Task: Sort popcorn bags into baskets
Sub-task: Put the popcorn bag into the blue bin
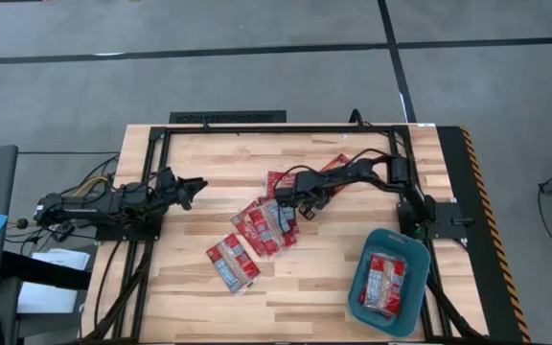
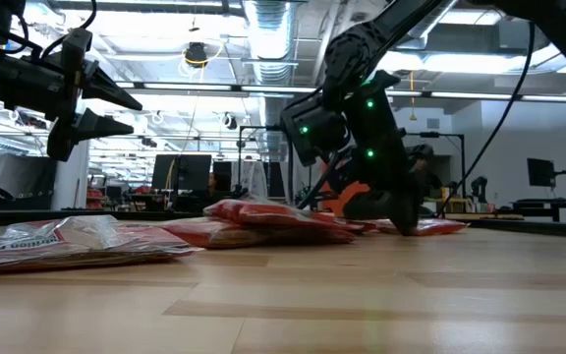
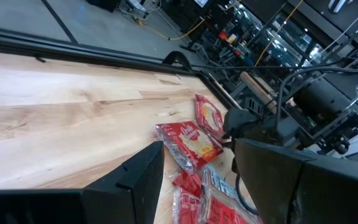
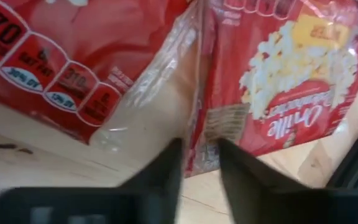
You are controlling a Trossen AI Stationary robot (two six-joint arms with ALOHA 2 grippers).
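Red popcorn bags (image 1: 260, 228), about six, lie fanned at mid-table, well apart from the teal basket (image 1: 360, 287), which already holds one. The right gripper (image 4: 197, 163), fingers slightly apart, straddles the edge of a bag (image 4: 278, 87) directly below. The left gripper (image 1: 192, 189) hovers open, farther away.

Left gripper (image 3: 197, 168) open, dark fingers (image 3: 132, 177) spread above bare wooden table (image 3: 61, 118), red popcorn bags (image 3: 188, 140) clustered beyond it, right arm's gripper (image 3: 244, 124) down against them, black table frame (image 3: 86, 53) along far edge.
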